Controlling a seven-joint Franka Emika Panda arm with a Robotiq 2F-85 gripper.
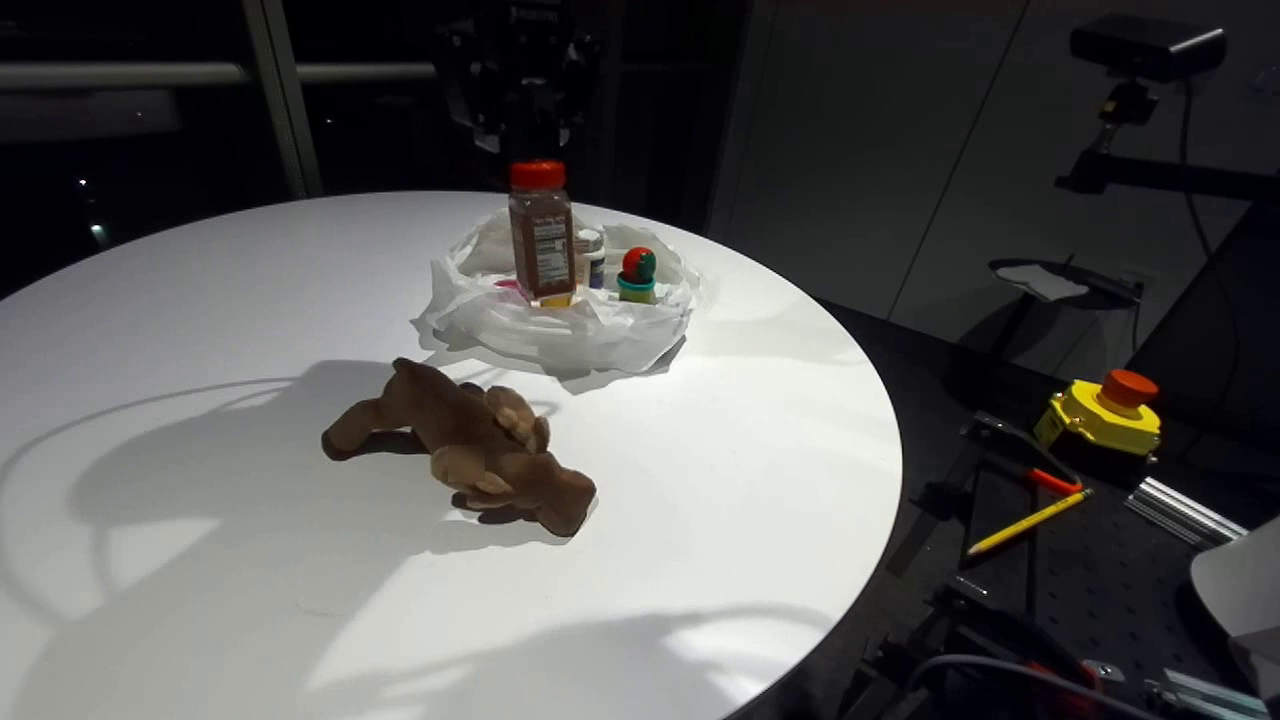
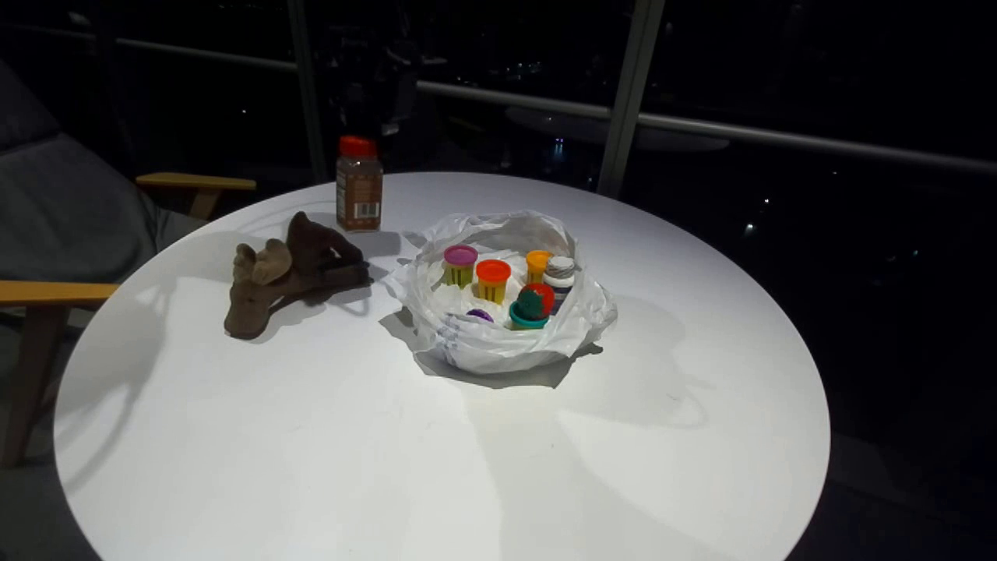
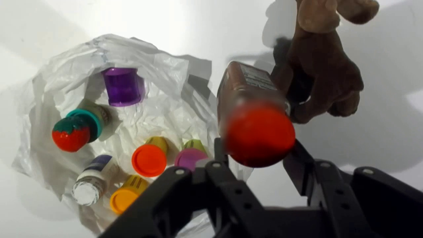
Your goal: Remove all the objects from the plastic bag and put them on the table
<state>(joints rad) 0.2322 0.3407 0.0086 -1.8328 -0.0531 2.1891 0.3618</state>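
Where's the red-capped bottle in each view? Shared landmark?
In an exterior view: red-capped bottle upper half, left of centre, seen partly against the plastic bag.
In an exterior view: bottle upper left, left of the plastic bag.
In the wrist view: bottle right of centre, seen from above.
Shared landmark: brown plush toy, lower than the bottle in both exterior views, right of it in the wrist view.

Grey upholstered chair (image 2: 70,179) with tan wooden armrests (image 2: 195,181), near dark glass windows (image 2: 779,62) crossed by pale metal rails (image 2: 818,143).
In an exterior view, a yellow box (image 1: 1105,418) with a round orange-red button (image 1: 1128,388) sits near a slim yellow pencil (image 1: 1030,523) and a ribbed silver metal bar (image 1: 1185,515); an oblong black camera-like device (image 1: 1148,48) stands higher, on a dark bracket (image 1: 1125,105).
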